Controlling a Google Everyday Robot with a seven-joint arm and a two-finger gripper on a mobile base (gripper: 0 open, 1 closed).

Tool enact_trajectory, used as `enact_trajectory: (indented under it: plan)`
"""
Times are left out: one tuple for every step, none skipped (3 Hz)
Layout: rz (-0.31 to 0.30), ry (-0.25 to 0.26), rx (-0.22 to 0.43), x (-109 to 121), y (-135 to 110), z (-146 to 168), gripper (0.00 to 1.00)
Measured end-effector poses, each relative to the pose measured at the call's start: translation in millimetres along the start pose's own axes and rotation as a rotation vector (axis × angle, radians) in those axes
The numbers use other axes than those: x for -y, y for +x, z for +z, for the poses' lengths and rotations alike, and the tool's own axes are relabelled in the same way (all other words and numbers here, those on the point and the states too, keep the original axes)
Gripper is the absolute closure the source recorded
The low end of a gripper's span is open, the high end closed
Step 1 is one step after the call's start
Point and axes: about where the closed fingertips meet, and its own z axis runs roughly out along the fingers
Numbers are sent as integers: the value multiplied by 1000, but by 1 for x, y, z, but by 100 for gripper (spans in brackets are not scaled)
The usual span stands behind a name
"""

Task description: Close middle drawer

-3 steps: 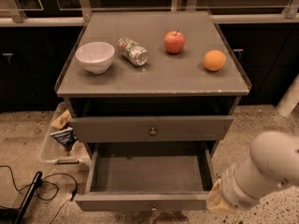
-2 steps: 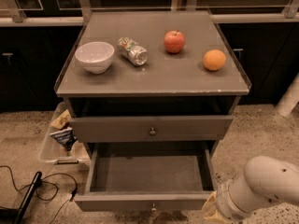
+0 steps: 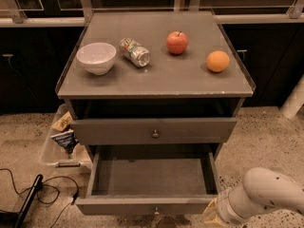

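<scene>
Middle drawer [image 3: 118, 206] pulled well out, lowest front in view, below upper drawer [image 3: 109, 130]; wooden, prob. rigid, moderate wt, box looks empty so should slide easy; no grasp needed, push flat on front nr brass knob [image 3: 155, 210] to avoid racking; long axis runs side to side, front faces camera, travel is back into cabinet [image 3: 161, 77]; gripper [image 3: 211, 215] low by drawer's front corner, right as viewed; open or closed, can't tell.
</scene>
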Motion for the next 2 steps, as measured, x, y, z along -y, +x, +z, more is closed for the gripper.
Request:
enact_trajectory:
  plan:
    - [12,32,45,10,-4,22,100]
    - [12,106,113,42,1,53,100]
